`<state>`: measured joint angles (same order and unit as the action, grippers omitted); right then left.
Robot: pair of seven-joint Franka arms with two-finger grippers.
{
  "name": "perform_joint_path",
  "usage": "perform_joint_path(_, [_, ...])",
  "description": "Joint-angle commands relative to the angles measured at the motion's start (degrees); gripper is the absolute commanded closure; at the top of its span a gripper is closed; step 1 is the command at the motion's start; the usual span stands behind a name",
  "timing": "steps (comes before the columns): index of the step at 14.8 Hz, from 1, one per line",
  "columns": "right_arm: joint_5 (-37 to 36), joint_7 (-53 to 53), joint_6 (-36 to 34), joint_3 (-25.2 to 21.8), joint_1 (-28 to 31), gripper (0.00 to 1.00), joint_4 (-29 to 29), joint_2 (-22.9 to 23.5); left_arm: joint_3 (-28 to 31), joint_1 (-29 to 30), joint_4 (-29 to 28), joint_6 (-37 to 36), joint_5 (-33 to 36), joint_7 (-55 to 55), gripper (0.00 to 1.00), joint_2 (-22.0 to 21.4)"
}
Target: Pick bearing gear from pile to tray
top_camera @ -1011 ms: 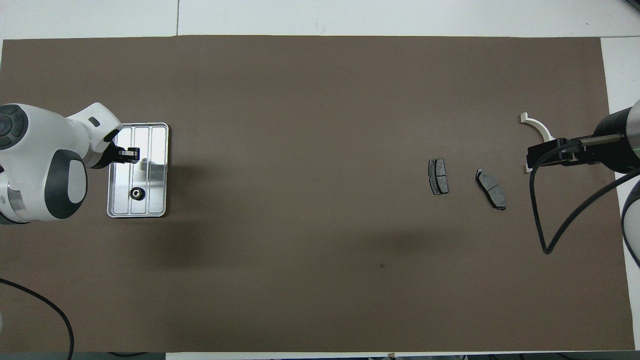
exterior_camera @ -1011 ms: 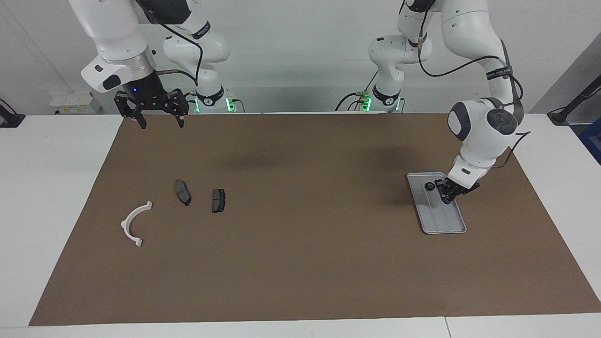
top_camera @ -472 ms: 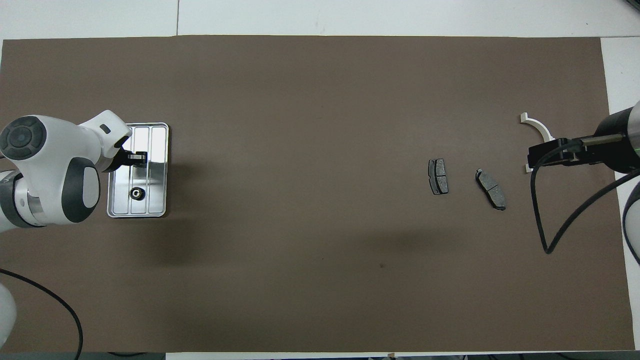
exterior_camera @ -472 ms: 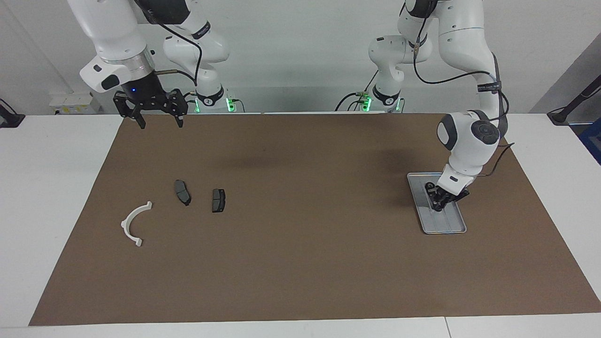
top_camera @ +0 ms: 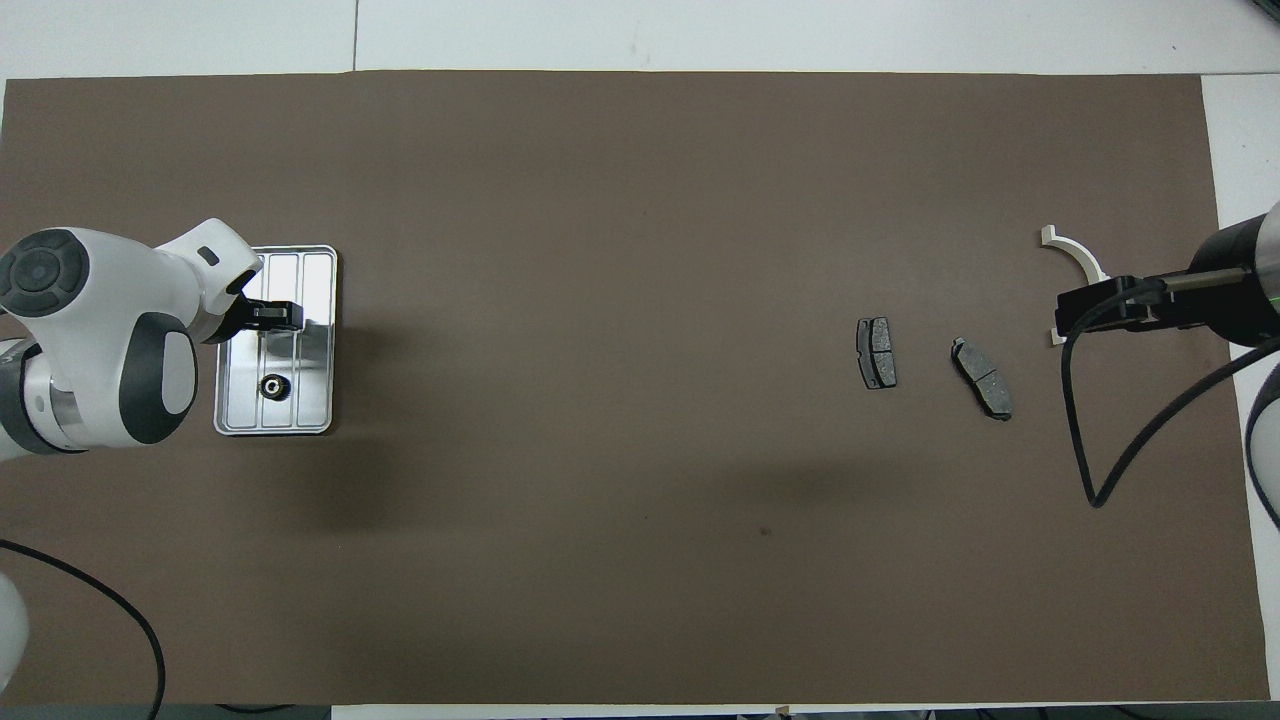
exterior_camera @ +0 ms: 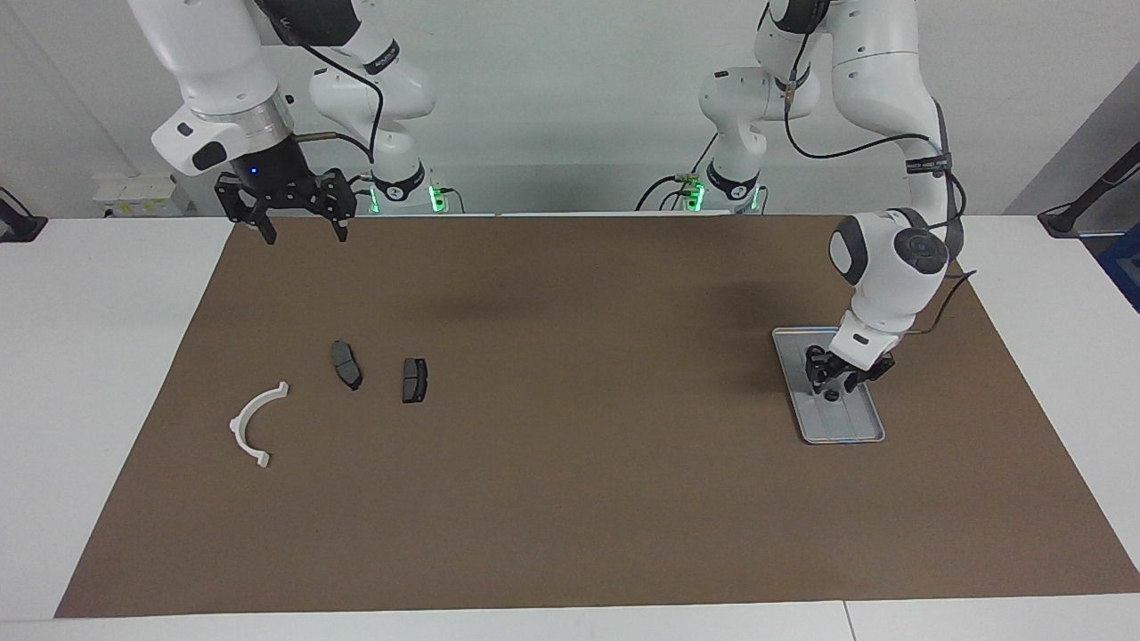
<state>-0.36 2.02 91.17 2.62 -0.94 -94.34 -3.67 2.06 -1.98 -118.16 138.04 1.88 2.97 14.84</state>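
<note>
In the facing view, the left claw (exterior_camera: 833, 383) is hanging low over the tray (exterior_camera: 857, 432), which is lying on the brown mat (exterior_camera: 570, 499) toward the left arm's end of the worktop (exterior_camera: 107, 374); a small dark round part, probably a bearing gear (exterior_camera: 830, 395), is showing just under its tips, and the claw is opening to release it. The right claw (exterior_camera: 299, 230) is waiting spread open, raised over the mat's right-arm end, by the bracket. Two brake pads (exterior_camera: 346, 364) (exterior_camera: 414, 380) are lying side by side, apart from each other, with the white bracket (exterior_camera: 258, 425) beside them toward the right arm's end. In the overhead view, the left claw (top_camera: 275, 316) is sitting over the tray (top_camera: 318, 262), and one bearing gear (top_camera: 271, 387) is resting on the ribbed floor nearer to the robots than the claw. The right claw (top_camera: 1105, 305) is covering part of the bracket (top_camera: 1072, 250), with both pads (top_camera: 876, 353) (top_camera: 982, 378) lying near it.
</note>
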Motion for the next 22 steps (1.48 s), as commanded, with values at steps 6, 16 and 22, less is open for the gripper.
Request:
perform_joint_path(6, [0.71,-1.05,0.15,0.01,0.67,0.00,-0.84,-0.90,0.23,1.36,12.59,-23.58,0.32,-5.60,0.00,-14.29])
perform_joint_path(16, [0.71,-1.05,0.15,0.01,0.67,0.00,-0.84,-0.90,-0.30,0.40,19.19,-42.06,-2.14,-5.25,0.00,-18.18])
perform_joint_path(22, [0.71,-1.14,0.06,0.01,0.76,0.00,-0.84,-0.90,-0.48,0.31,22.45,-45.84,-2.14,-4.64,0.00,-17.12])
